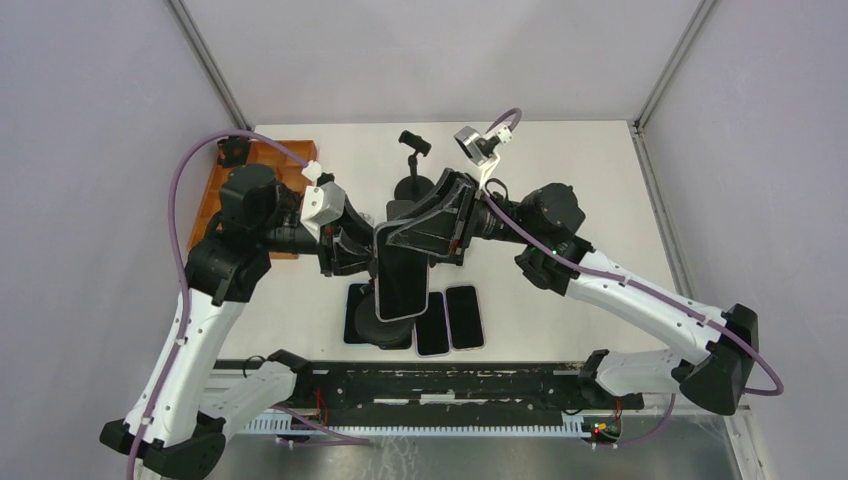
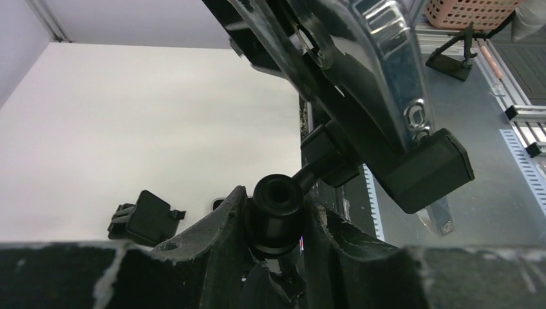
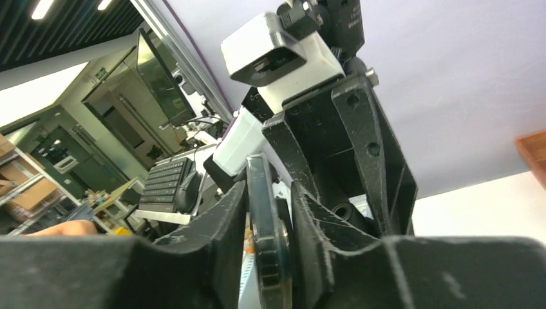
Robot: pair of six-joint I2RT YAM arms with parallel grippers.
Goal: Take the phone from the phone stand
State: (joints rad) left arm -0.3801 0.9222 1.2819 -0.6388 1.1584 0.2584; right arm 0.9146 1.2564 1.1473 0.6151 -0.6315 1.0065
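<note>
phone (image 3: pixel 265 232) between open right fingers (image 3: pixel 222 225) (left fingers (image 2: pixel 216 235) grip stand (image 2: pixel 277 206))

**Phone** (image 1: pixel 400 282): a dark slab with a pale, glossy frame. It sits in the cradle of the phone stand (image 1: pixel 383 332), raised above the table (image 1: pixel 600 170), with its face tilted up toward the overhead camera.

**Phone stand**: black. Its base rests on the table close to the near edge, about mid-width. A ball-jointed stem (image 2: pixel 277 207) carries the cradle, and a black clamp block (image 2: pixel 426 168) on the cradle bears on the phone's edge.
</note>
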